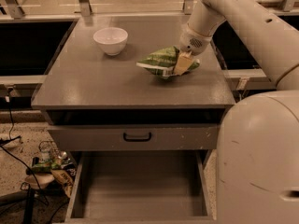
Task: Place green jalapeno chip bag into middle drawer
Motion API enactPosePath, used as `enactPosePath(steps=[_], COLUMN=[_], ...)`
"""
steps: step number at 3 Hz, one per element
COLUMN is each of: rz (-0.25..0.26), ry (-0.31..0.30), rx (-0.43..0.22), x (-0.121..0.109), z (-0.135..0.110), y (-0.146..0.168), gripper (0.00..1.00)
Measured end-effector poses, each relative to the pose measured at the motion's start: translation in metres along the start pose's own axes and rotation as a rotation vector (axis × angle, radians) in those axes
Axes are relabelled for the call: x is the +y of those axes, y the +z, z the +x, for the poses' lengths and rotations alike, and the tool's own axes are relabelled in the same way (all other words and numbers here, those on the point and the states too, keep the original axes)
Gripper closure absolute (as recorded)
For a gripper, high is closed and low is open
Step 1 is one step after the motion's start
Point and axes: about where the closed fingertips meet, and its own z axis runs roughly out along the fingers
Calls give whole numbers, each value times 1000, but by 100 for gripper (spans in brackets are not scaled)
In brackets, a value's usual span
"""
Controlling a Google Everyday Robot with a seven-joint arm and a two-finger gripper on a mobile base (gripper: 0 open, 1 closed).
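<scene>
The green jalapeno chip bag (161, 62) lies crinkled on the right part of the grey cabinet top (93, 78). My gripper (180, 67) comes down on the bag's right end from the white arm (224, 13) and is shut on it; one pale finger (182, 62) shows in front of the foil, the other is hidden behind it. The middle drawer (140, 185) is pulled out below, at the bottom of the view, with a bare floor and nothing in it.
A white bowl (110, 40) stands at the back left of the cabinet top. A shut drawer front with a black handle (137, 136) sits above the open drawer. My white base (261, 162) fills the right side. Cables and clutter (46, 167) lie on the floor at left.
</scene>
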Motion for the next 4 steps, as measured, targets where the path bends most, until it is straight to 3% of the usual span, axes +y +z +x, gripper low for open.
enactPosePath(steps=[2, 4], rz=[63, 166], ry=[-87, -148], rx=[-58, -103], x=[35, 98], z=[-10, 3], y=[-65, -137], gripper=[100, 100])
